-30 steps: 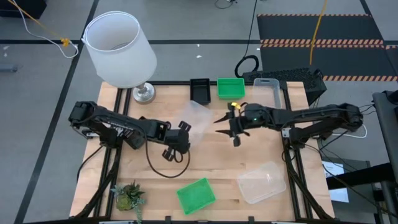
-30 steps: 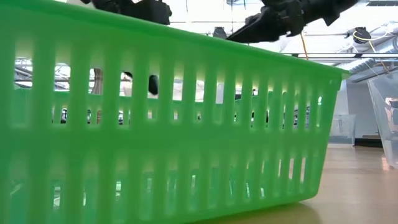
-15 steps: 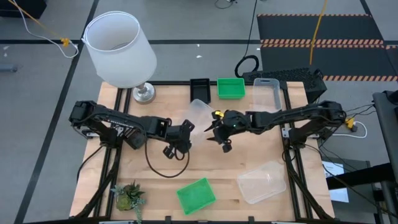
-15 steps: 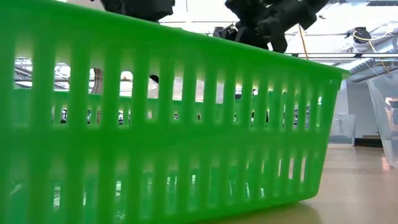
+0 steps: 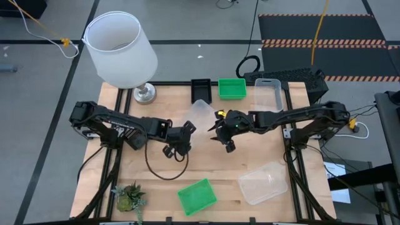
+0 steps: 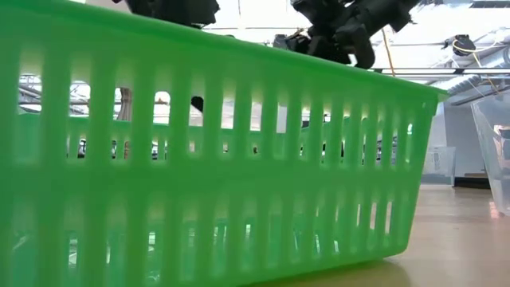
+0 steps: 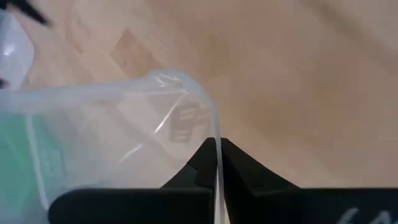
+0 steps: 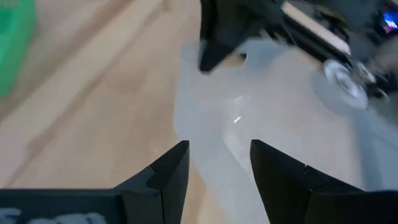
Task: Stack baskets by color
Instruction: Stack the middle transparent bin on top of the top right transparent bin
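**Clear basket held up between the two grippers at the table's middle**

A clear translucent basket (image 5: 201,115) sits tilted above the centre of the table (image 5: 156,187), lifted off the wood. The left gripper (image 5: 185,131) pinches one of its walls: in the left wrist view the thin plastic rim (image 7: 214,149) runs straight down between the two dark fingertips (image 7: 202,163), which are closed tight on it. From the basket this gripper lies at about 8 o'clock in the high view.

The right gripper (image 5: 220,128) is just beside the same basket, at about 4 o'clock from it, fingers partly open. In the right wrist view its two fingers (image 8: 171,168) stand apart with the basket's pale wall (image 8: 211,134) ahead of them; whether they touch it cannot be told.

Outward from there, at 12 o'clock along the far edge of the table, three baskets stand in a row: a black basket (image 5: 200,90), a green basket (image 5: 232,88) just beside it, and a second clear basket (image 5: 268,92) farthest to 3 o'clock. Toward 6 o'clock, near the front edge, another green basket (image 5: 197,195) lies at an angle; it fills the low view (image 6: 207,159). A third clear basket (image 5: 264,182) rests at about 4 o'clock from the centre.

A white lampshade (image 5: 120,50) stands at 10 o'clock and a small potted plant (image 5: 129,197) at 7 o'clock.
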Controlling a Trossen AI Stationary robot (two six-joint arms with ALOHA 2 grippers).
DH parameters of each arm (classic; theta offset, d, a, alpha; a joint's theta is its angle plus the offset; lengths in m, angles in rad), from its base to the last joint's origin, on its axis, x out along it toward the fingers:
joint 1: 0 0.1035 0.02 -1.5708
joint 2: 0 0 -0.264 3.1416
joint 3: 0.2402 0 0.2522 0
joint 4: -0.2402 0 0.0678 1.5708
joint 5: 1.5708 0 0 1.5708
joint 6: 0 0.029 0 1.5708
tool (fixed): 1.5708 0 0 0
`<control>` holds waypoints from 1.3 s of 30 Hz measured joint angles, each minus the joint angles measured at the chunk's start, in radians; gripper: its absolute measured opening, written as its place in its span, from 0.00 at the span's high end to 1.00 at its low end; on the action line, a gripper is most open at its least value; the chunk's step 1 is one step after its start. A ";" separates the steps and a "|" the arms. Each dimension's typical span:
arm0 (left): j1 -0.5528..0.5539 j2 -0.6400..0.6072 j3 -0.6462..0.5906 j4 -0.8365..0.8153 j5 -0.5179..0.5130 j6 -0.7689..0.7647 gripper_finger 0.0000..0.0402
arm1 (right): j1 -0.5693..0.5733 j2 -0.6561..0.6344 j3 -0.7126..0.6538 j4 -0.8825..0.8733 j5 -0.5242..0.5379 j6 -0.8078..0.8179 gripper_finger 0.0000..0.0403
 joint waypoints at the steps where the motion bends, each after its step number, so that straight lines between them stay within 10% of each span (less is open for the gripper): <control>1: 0.000 0.000 -0.005 0.000 -0.020 0.024 0.98 | 0.000 -0.014 0.000 -0.030 0.023 0.003 0.59; 19: -0.020 0.000 -0.036 -0.193 -0.032 0.397 0.96 | 0.118 -0.142 0.000 -0.255 0.164 -0.025 0.59; 39: -0.024 -0.007 0.111 -0.426 0.075 0.713 0.96 | 0.212 0.031 0.000 -0.118 0.364 -0.608 0.60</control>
